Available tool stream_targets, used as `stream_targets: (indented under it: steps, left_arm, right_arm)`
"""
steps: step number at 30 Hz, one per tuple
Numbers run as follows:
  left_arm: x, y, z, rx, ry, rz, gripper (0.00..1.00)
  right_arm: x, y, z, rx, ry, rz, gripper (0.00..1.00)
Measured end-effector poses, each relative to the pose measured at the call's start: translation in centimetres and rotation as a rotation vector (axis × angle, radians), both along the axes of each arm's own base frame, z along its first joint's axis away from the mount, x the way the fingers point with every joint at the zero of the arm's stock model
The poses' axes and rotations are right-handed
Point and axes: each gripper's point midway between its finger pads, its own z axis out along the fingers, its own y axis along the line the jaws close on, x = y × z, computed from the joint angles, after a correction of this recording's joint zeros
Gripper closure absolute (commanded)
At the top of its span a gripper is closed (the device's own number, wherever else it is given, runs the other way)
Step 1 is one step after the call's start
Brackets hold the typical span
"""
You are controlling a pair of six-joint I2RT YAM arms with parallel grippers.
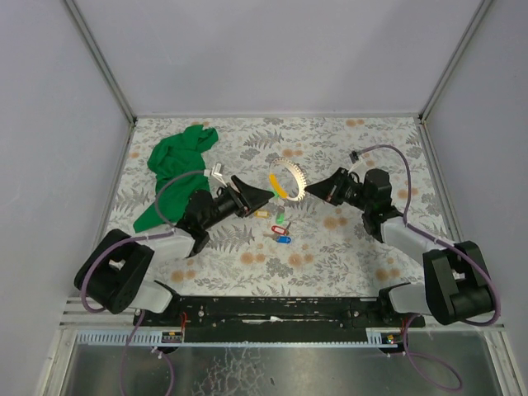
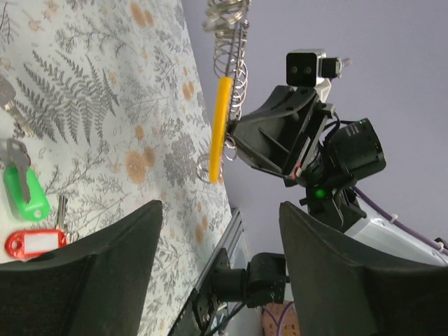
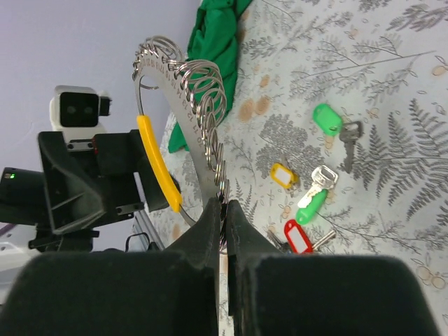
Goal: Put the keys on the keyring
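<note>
My right gripper is shut on the keyring, a silver arc hung with several small wire loops and a yellow strip, and holds it upright above the table. The right wrist view shows the jaws pinched on its lower end, the keyring rising above. My left gripper is open and empty, tips just left of the keyring. Keys lie on the table below: yellow tag, green tag, red tag, blue tag. The left wrist view shows the green tag and red tag.
A crumpled green cloth lies at the back left, also in the right wrist view. A floral mat covers the table. White walls enclose the back and sides. A black rail runs along the near edge.
</note>
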Motion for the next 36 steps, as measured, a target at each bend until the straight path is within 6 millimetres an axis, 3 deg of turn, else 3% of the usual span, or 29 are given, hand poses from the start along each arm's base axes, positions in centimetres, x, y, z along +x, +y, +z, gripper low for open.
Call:
stream_targets:
  steps: [7,14,22,24,29,36]
  left_arm:
    - [1.3,-1.1,0.9,-0.057,-0.033,0.034,0.48]
    - [2.6,-1.5,2.2,-0.087,-0.077,0.071,0.57]
    - [3.5,-1.7,1.5,-0.067,-0.083,0.094,0.95]
    - [3.5,-1.7,1.5,-0.056,-0.094,0.092,1.0]
    - [3.5,-2.4,2.2,0.005,-0.14,0.054,1.0]
    - [3.1,-2.6,2.2,0.234,-0.201,-0.026,1.0]
  right_arm:
    - [-0.3,0.9,1.6,0.033,-0.036,-0.009,1.0]
    - [-0.9,1.5,1.6,0.045,-0.039,0.001,1.0]
    - [-1.1,1.7,1.3,0.044,-0.033,0.0,0.99]
    - [-1.2,1.7,1.4,0.044,-0.035,-0.001,0.9]
    - [-1.5,1.4,1.8,0.02,-0.072,0.0,0.61]
    - [-3.0,0.8,2.8,-0.089,-0.182,0.048,0.44]
